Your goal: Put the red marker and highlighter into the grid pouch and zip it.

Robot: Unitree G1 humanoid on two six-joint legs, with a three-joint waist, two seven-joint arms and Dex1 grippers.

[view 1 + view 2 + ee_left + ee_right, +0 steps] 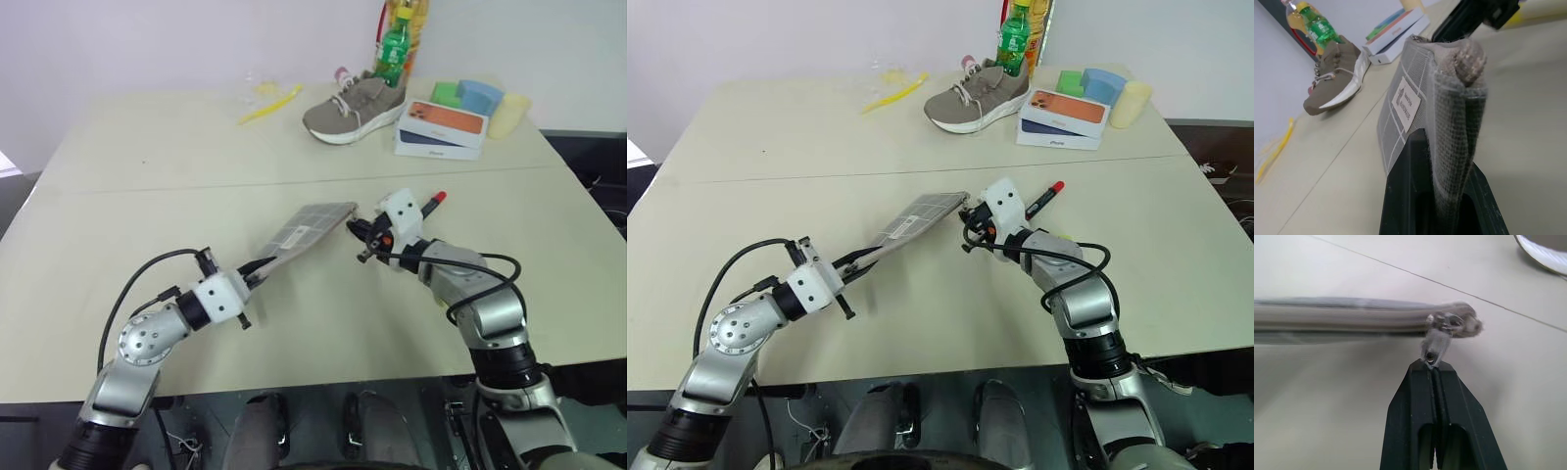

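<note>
Held above the desk (147,196), the grid pouch (312,227) is clamped at its near end by the left fingers (1415,196) while the right fingers (1432,377) pinch its zipper pull (1436,345), the red marker (434,202) lying beyond, apparently not yet packed.
</note>
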